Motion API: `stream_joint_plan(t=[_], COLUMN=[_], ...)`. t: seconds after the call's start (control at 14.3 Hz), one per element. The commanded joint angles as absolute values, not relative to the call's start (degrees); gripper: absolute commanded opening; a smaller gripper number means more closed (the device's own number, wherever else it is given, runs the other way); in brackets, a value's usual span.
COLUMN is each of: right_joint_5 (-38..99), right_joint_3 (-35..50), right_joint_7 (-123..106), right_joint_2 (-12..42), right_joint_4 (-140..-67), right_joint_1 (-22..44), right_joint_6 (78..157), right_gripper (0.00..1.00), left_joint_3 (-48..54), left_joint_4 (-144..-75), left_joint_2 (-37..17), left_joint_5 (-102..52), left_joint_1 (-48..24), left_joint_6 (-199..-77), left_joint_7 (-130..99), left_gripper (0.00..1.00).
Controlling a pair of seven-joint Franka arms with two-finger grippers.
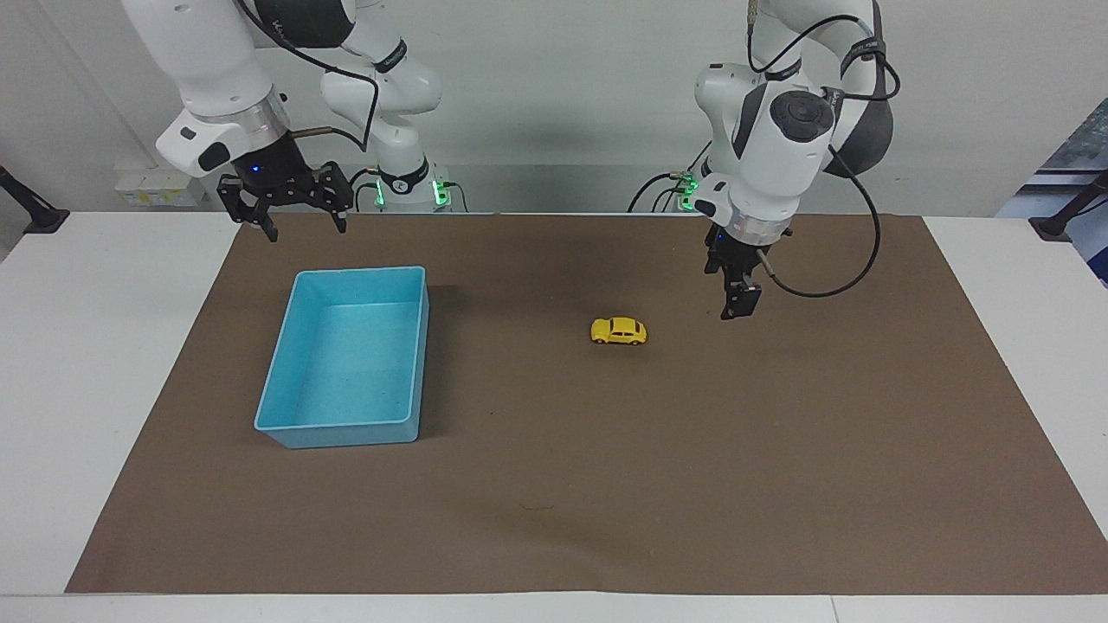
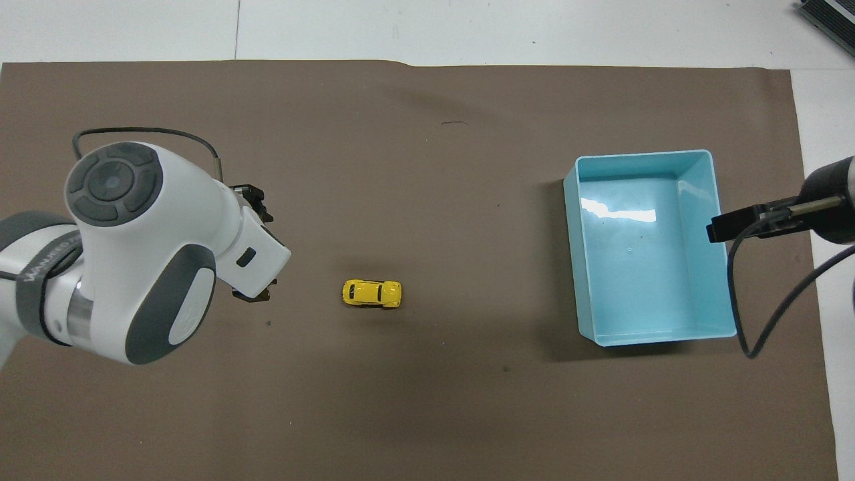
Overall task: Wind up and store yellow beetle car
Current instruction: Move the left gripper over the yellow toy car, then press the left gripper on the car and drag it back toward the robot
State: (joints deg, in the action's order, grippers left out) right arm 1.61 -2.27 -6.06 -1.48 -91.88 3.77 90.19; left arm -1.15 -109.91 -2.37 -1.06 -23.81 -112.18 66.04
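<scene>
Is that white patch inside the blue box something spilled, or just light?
Just light: in the overhead view, glare streaks the blue bin's glossy floor; in the facing view the same floor looks evenly matte, and the bin throws a soft shadow on the brown mat.

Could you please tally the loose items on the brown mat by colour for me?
Yellow: 1, the yellow beetle car
Light blue: 1, the bin, empty
Total: 2
</scene>
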Motion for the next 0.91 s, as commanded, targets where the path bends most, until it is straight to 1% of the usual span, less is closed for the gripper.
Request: stream_joint_plan(t=[0.0, 0.21, 0.42, 0.77, 0.84], right_joint_5=[2.46, 2.46, 2.46, 2.46, 2.46], right_joint_3=[-1.93, -1.93, -1.93, -1.93, -1.93], right_joint_7=[-5.45, -5.45, -5.45, -5.45, -5.45], right_joint_2=[-2.28, -2.28, -2.29, -2.29, -2.29], right_joint_4=[-92.64, -92.64, -92.64, -92.64, -92.64], right_joint_1=[3.08, 3.08, 2.99, 3.08, 3.08], right_joint_6=[90.44, 90.44, 90.44, 90.44, 90.44], right_gripper=[1.0, 1.0, 1.0, 1.0, 1.0], left_joint_3=[-2.2, -2.28, -2.29, -2.46, -2.46], left_joint_4=[-110.92, -114.33, -116.45, -120.49, -120.85], left_joint_2=[-5.96, -7.2, -9.57, -10.9, -11.59], left_joint_5=[-0.88, -0.88, -0.88, -0.88, -0.79], left_joint_1=[-28.02, -29.87, -32.16, -35.42, -37.16], left_joint_6=[-116.44, -122.94, -128.56, -133.94, -135.08], left_joint_7=[66.01, 65.83, 63.2, 58.55, 56.62], left_gripper=[1.0, 1.0, 1.0, 1.0, 1.0])
